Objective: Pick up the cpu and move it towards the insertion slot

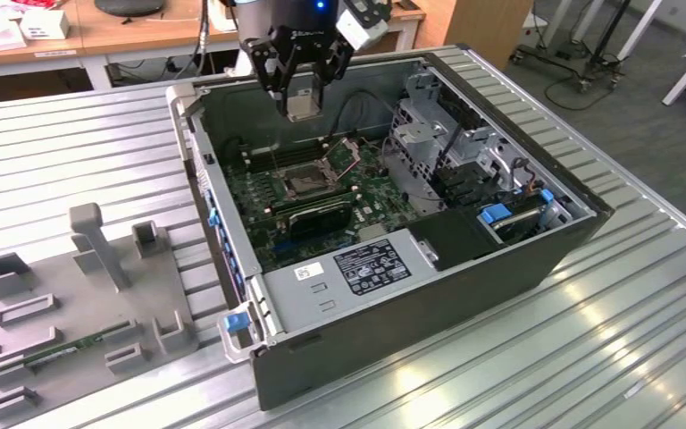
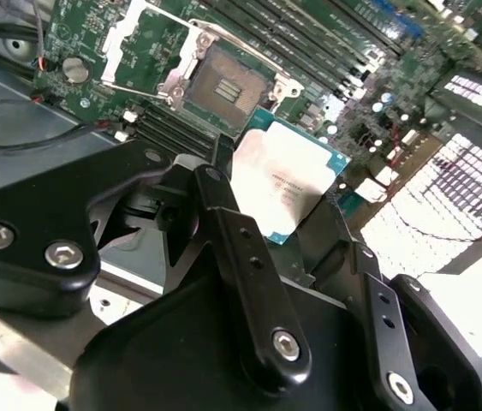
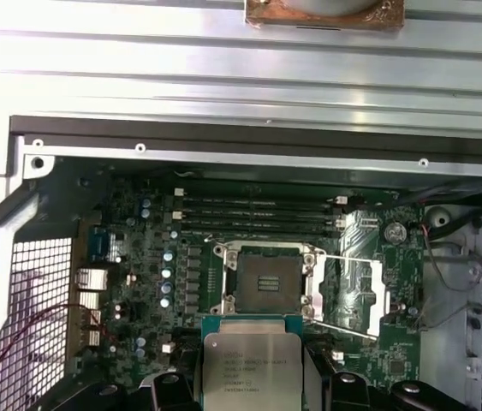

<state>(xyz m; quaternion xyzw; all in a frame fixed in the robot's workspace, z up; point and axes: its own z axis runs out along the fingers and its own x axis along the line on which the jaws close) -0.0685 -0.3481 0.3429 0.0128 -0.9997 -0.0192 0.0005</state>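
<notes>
One gripper (image 1: 300, 105) pinches the cpu (image 3: 252, 373) by its edges, holding it in the air above the open computer case (image 1: 557, 246), near but apart from the insertion slot (image 3: 266, 282).

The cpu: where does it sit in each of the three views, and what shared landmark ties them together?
Exterior view: the cpu hangs in the gripper above the open case.
Second wrist view: cpu just beyond the gripper, near the socket.
First wrist view: cpu, next to the socket.
Shared landmark: the insertion slot.
</notes>
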